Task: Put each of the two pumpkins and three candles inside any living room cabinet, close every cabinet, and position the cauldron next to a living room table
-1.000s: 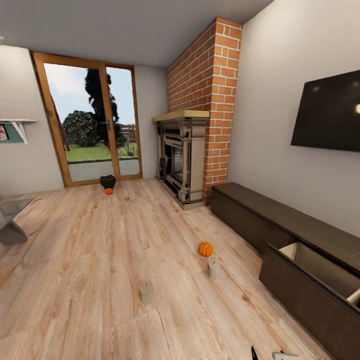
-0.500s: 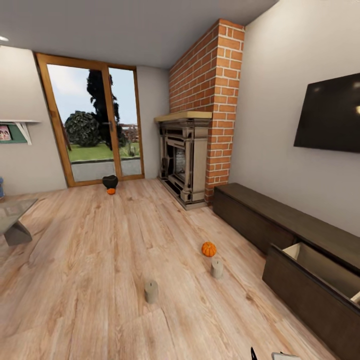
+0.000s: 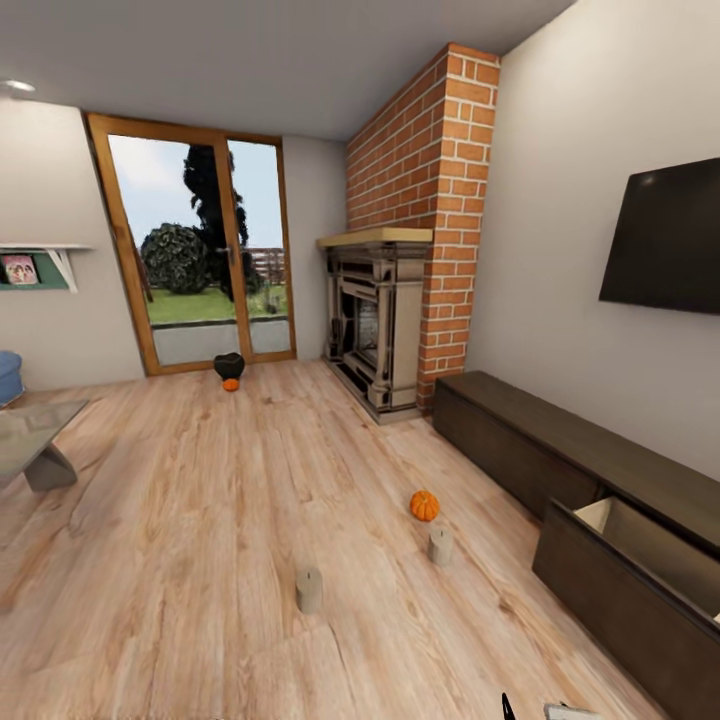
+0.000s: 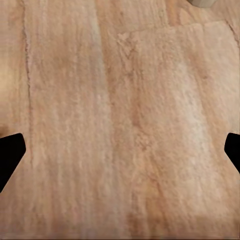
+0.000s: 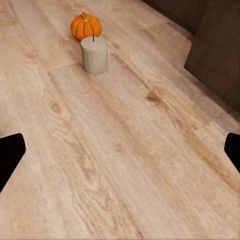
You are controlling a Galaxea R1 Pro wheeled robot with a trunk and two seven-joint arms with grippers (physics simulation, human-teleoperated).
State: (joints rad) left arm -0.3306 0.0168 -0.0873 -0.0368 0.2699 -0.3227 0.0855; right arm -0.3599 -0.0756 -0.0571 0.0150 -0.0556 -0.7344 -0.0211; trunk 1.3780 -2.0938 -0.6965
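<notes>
One orange pumpkin (image 3: 424,505) (image 5: 85,26) lies on the wood floor, with a beige candle (image 3: 440,546) (image 5: 94,55) just in front of it. A second candle (image 3: 309,590) stands further left. Far back by the glass door sits the black cauldron (image 3: 229,366), with the other pumpkin (image 3: 231,385) touching its front. The dark cabinet (image 3: 520,440) runs along the right wall, and its near drawer (image 3: 640,555) is pulled out and looks bare inside. My right gripper (image 5: 120,155) hangs open above the floor short of the near candle. My left gripper (image 4: 120,155) is open over bare planks.
The coffee table (image 3: 30,440) juts in at the left edge, with a blue seat (image 3: 8,375) behind it. A stone fireplace (image 3: 380,330) and a brick chimney (image 3: 430,200) stand at the back right. A TV (image 3: 665,240) hangs above the cabinet.
The whole picture has shifted right and a little down, so the camera has turned left. The blue seat has come into view. The things on the floor have not moved.
</notes>
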